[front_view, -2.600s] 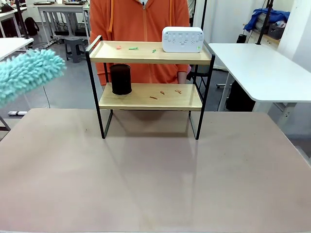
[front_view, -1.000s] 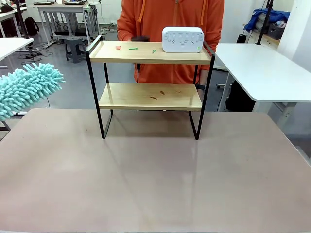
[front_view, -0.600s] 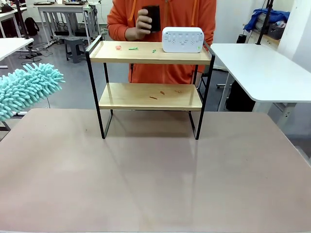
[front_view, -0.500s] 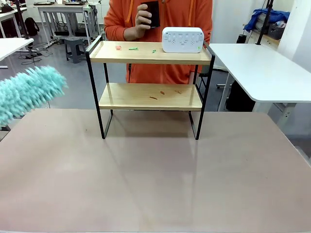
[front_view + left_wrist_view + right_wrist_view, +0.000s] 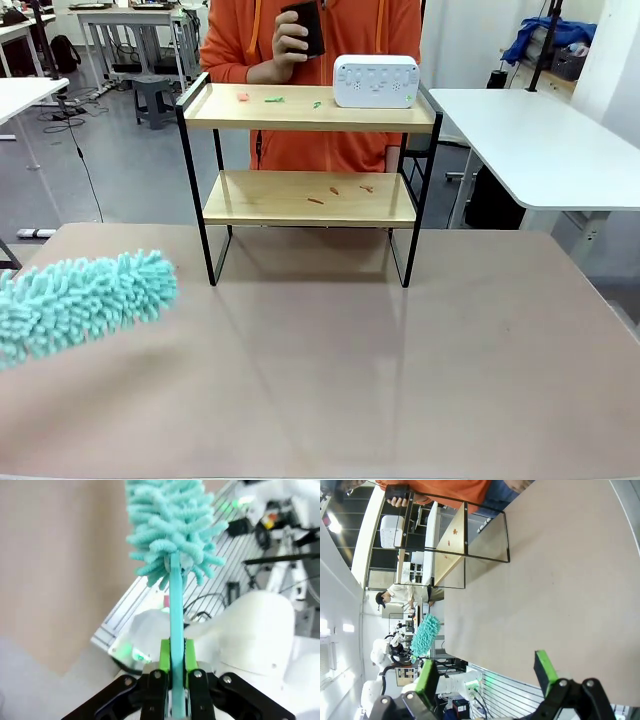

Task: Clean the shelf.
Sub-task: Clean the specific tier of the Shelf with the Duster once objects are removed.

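Left: fluffy teal duster (image 5: 88, 300) low over the near-left part of the brown table (image 5: 380, 380); left gripper (image 5: 175, 656) clamped on its thin handle (image 5: 175, 605); centre, far side: shelf (image 5: 265, 198) standing on the table, well apart from the duster; pink and green scraps (image 5: 273, 98) on the upper board, orange scraps (image 5: 338, 190) on the lower; person's hand (image 5: 288, 32) holding a black cup (image 5: 306, 26) above the top board; white box (image 5: 375, 80) at its right end; right gripper (image 5: 486, 672) spread wide, holding nothing.
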